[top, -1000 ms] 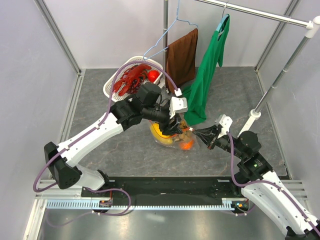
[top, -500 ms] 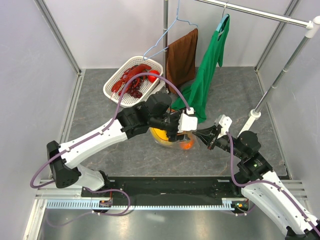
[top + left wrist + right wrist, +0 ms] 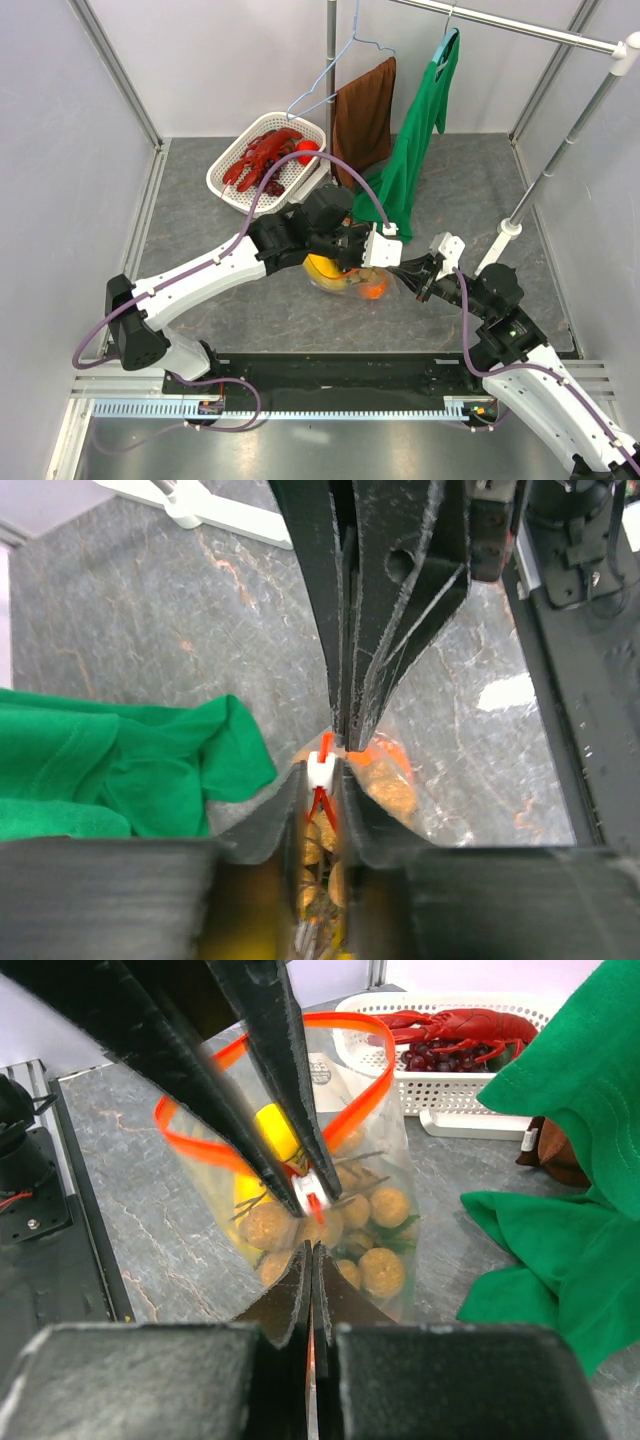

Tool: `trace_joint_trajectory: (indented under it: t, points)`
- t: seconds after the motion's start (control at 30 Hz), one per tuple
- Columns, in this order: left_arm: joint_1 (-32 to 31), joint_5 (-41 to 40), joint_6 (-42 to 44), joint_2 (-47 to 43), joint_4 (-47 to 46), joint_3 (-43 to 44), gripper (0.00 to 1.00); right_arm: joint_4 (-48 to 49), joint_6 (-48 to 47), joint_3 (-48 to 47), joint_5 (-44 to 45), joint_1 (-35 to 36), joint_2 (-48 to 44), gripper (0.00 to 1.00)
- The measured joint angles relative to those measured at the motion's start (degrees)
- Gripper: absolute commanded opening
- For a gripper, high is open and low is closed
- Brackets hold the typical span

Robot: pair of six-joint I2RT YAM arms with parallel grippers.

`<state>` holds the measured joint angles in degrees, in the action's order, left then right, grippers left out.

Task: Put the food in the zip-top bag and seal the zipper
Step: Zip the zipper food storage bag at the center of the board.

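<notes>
The basket (image 3: 216,181) at the back left shows whole now, since my left arm has swung right and off it. My left hand (image 3: 322,785) has travelled along the zipper (image 3: 200,1150) and is clamped on its white slider (image 3: 322,770), near the right end. The bag (image 3: 345,283) sits mid-worktop (image 3: 200,230), unmoved, with the food (image 3: 385,1207) inside. My right hand (image 3: 312,1260) still pinches the bag's right edge, fingers closed tight.

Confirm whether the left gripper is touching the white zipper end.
Touching. The left wrist view shows the left gripper pinching the white zipper end between its fingers.
</notes>
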<state>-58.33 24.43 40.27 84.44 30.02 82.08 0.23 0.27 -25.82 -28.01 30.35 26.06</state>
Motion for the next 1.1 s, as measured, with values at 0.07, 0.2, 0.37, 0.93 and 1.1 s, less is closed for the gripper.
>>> trace_joint_trajectory:
  t: [0.07, 0.2, 0.37, 0.93, 1.1]
  points:
    - [0.00, 0.24, 0.59, 0.02, 0.22, 0.02, 0.02, -0.22, -0.74, 0.00, -0.33, 0.00, -0.15, 0.06]
    - [0.00, 1.22, 1.42, 0.02, 0.76, 0.02, 0.02, -0.76, -3.76, -0.02, -2.03, -0.13, -0.17, 0.34]
    - [0.04, 2.29, 1.99, 0.02, 1.16, 0.00, 0.02, -0.83, -7.72, -0.02, -3.39, -0.13, 1.57, 0.42]
    - [0.98, 4.83, 2.69, 0.74, 2.84, 0.22, 0.02, 5.35, -8.46, -0.13, -5.03, -0.09, 8.41, 0.00]
    - [2.69, 5.90, 2.58, 2.05, 3.39, 1.95, 0.02, 5.14, -8.39, -0.15, -4.48, -0.15, 7.78, 0.00]
